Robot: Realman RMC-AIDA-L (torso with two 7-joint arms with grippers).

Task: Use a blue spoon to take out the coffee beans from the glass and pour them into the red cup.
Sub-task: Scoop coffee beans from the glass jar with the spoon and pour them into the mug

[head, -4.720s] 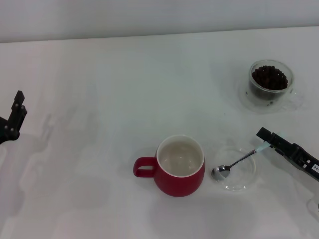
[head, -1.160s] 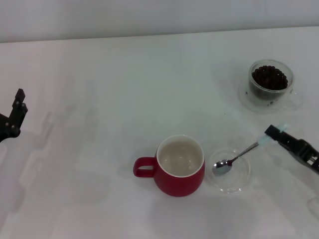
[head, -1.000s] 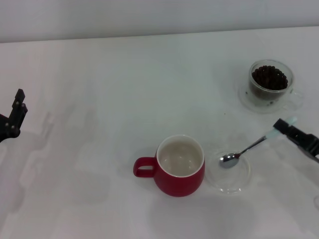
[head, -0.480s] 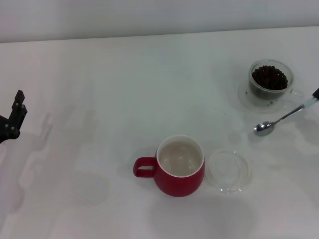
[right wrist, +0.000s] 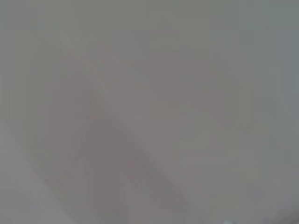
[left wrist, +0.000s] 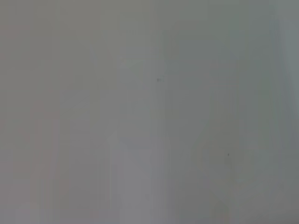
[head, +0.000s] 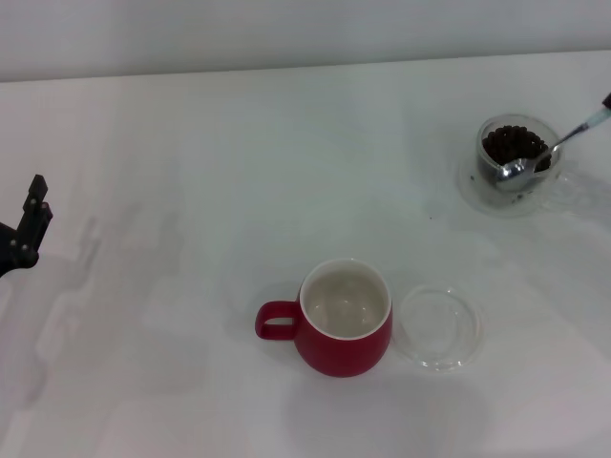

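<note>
At far right edge, right gripper (head: pixel 607 98) barely in view, grip state unclear. Blue spoon (head: pixel 544 155) bowl at glass (head: pixel 518 157) rim: light, slippery; hold at handle end. Left gripper (head: pixel 29 224) parked, state unclear.

Plain white worktop (head: pixel 210 191), matte, running back to a pale wall at the far edge. Standing on it near the front, slightly right of centre: the red cup (head: pixel 344 320), upright, cream inside, loop handle turned to the robot's left. Just beside that cup on its right, not quite touching: a flat clear glass dish (head: pixel 439 327), lying level on the surface. Well apart, toward the far right corner: the glass (head: pixel 518 157) on its clear saucer, upright, the coffee beans (head: pixel 516 146) heaped dark inside. Faint grey shadows across the left part of the surface.
</note>
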